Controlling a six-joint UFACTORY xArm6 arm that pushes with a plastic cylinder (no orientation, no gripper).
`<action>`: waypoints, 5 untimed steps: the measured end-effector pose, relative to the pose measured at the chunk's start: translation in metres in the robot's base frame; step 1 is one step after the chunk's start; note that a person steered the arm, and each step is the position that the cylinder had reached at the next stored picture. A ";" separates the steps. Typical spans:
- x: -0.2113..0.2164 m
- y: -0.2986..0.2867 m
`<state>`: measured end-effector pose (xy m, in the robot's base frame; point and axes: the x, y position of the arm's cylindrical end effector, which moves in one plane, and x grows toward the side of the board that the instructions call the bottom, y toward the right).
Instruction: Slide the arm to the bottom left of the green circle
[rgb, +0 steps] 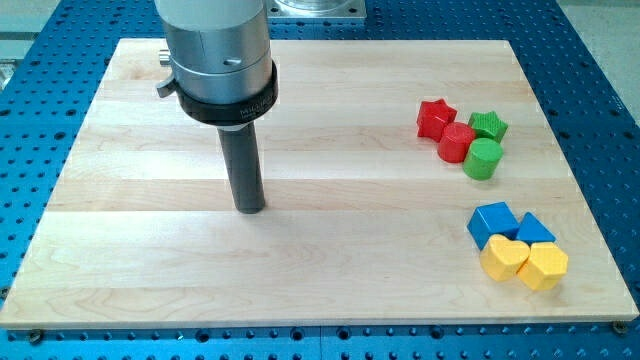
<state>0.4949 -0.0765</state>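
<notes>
The green circle is a short green cylinder at the view's right, touching a red cylinder on its upper left. A green star sits just above it and a red star lies further left. My tip rests on the wooden board left of centre, far to the left of the green circle and slightly lower than it. The rod hangs from a large grey arm end.
Lower right holds a cluster: a blue cube, a blue block, a yellow heart-like block and a yellow hexagon block. A blue perforated table surrounds the board.
</notes>
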 end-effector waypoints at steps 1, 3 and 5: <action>0.000 0.002; -0.004 0.002; -0.004 0.001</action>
<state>0.4909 -0.0757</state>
